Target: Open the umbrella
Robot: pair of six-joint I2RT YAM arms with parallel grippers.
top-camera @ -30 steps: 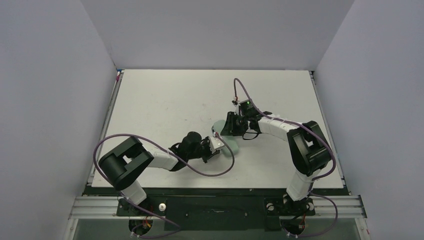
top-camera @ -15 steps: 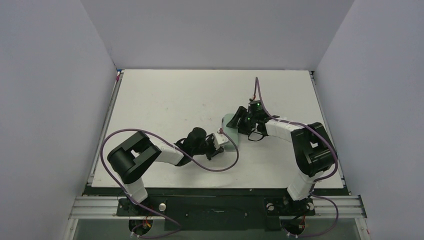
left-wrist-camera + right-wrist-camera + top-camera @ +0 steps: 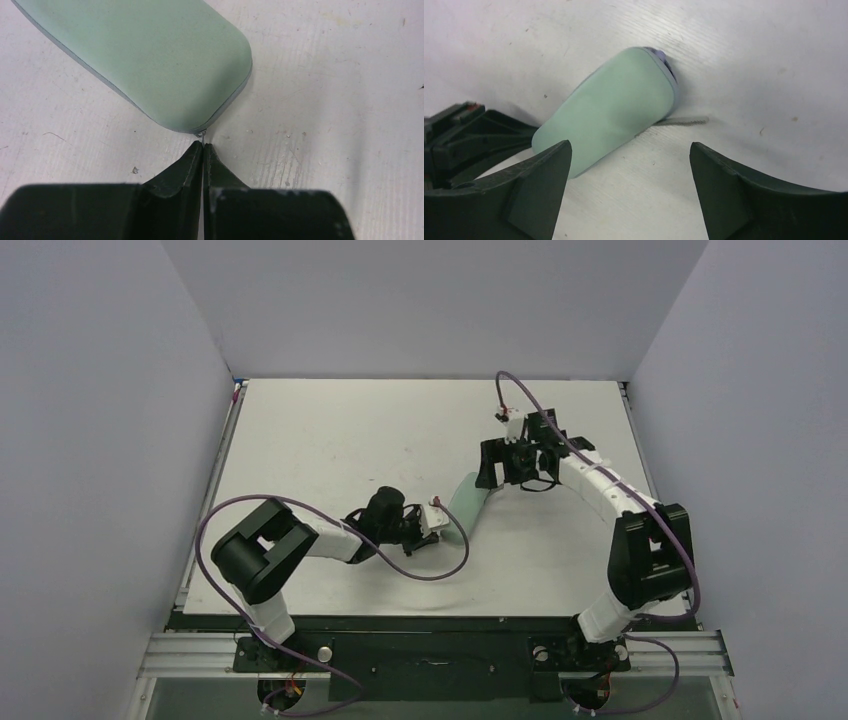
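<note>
Umbrella not yet opened; the whole job looks left to do.
The umbrella (image 3: 468, 502) lies packed in its pale green cover on the tabletop (image 3: 330, 440), between the arms. Left jaws are pressed together at the small ring (image 3: 201, 133) on its end; right jaws are spread wide, empty, above the other end.

Support surface: a white, matte, rectangular tabletop (image 3: 330, 440), lightly scuffed, with dark specks and fine scratch lines evident in both wrist views. One item lies directly on it, right of centre: a flat, round-ended, pale mint-green folded umbrella (image 3: 466, 502), set diagonally, with a grey seam along its edge. A thin grey strap (image 3: 681, 120) lies flat on the tabletop beside one long edge. A small metal ring (image 3: 201, 133) projects from the end nearer the front edge.
</note>
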